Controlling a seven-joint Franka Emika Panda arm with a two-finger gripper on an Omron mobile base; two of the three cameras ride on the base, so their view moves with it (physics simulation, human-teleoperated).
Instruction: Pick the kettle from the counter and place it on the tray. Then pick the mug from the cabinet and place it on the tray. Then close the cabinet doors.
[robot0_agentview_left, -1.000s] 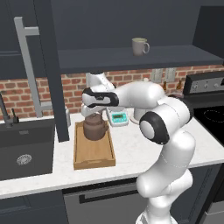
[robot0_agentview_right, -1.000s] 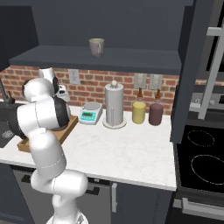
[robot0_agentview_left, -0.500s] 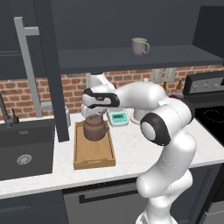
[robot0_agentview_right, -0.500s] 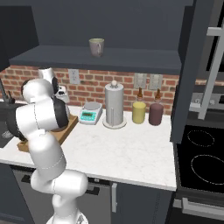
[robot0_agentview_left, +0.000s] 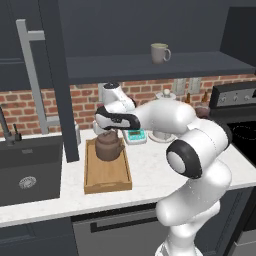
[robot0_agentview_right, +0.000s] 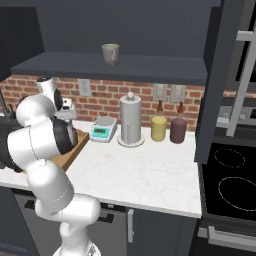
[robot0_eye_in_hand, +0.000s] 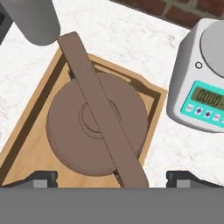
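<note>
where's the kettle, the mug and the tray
kettle (robot0_agentview_left: 109, 148), left base view, on its round body
mug (robot0_agentview_left: 159, 53), left base view, on its side wall
tray (robot0_agentview_left: 107, 176), left base view, on the bare floor in front of the kettle

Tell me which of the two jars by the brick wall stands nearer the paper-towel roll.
The yellow jar: it stands right beside the paper-towel roll, while the maroon jar sits on its far side.

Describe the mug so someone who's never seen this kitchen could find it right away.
Look above the white counter to the dark cabinet shelf. The mug stands there alone: grey-beige, side handle, unlike the yellow and maroon jars down beside the paper-towel roll.
</note>
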